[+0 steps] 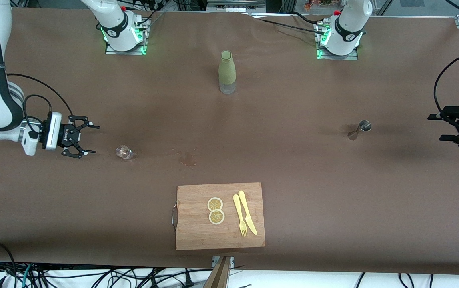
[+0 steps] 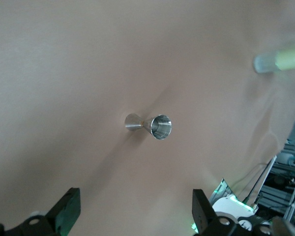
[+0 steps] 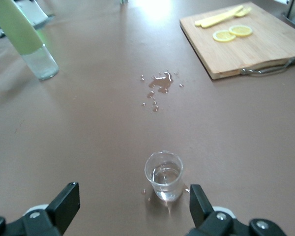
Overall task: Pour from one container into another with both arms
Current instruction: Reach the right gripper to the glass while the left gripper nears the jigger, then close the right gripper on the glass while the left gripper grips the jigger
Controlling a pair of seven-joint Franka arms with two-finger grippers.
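A small clear glass (image 1: 124,152) (image 3: 163,175) with a little clear liquid stands toward the right arm's end of the table. My right gripper (image 1: 89,140) (image 3: 132,204) is open, low and a short way from the glass, which lies just ahead of its fingers, apart from them. A steel double-cone jigger (image 1: 359,130) (image 2: 150,125) stands toward the left arm's end. My left gripper (image 1: 439,127) (image 2: 135,211) is open and empty, pointing at the jigger from well off, near the table's end.
A green bottle with a clear base (image 1: 227,72) (image 3: 24,39) stands between the arms' bases. A wet spill (image 1: 188,159) (image 3: 160,83) lies mid-table. Nearer the front camera, a wooden board (image 1: 197,232) carries two lemon slices (image 1: 215,210), a yellow knife and fork (image 1: 244,218).
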